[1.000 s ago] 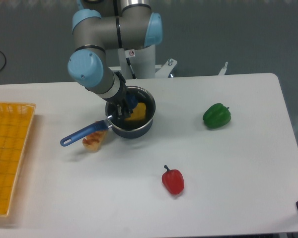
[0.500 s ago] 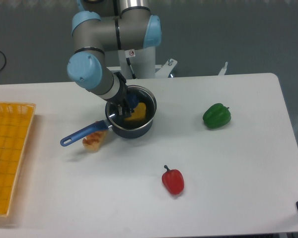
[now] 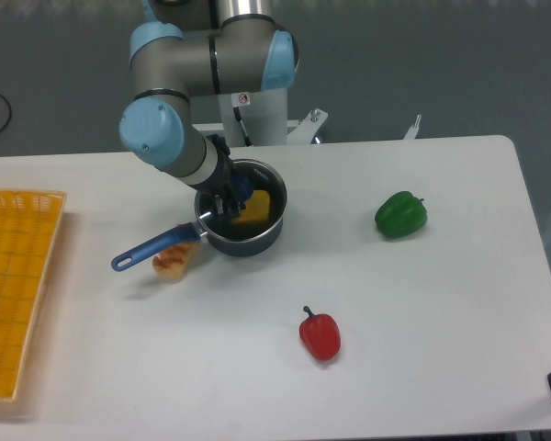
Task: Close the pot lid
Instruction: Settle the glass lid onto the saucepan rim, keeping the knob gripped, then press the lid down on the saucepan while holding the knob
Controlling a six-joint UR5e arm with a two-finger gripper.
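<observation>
Over the last second, the arm is holding still while the fingers are keeping low over the pot, just inside its left rim.

The pot is sitting on the tabletop near the arm's base, its blue handle pointing down-left toward a piece of bread that is lying just under the handle. Something yellow is showing inside the pot.

The lid is hard to make out: glass over a dark pot is not reading clearly here, and I cannot tell whether it is already resting on the rim, is tilted, or is held under the wrist. The yellow thing is looking undimmed, so the lid may not be fully seated, but that is a guess.

Fingers are dark against the dark pot, so I cannot tell whether they are apart or clamped on the lid knob.

A green pepper is lying well to the right, a red pepper nearer the front edge, a yellow basket at far left.
</observation>
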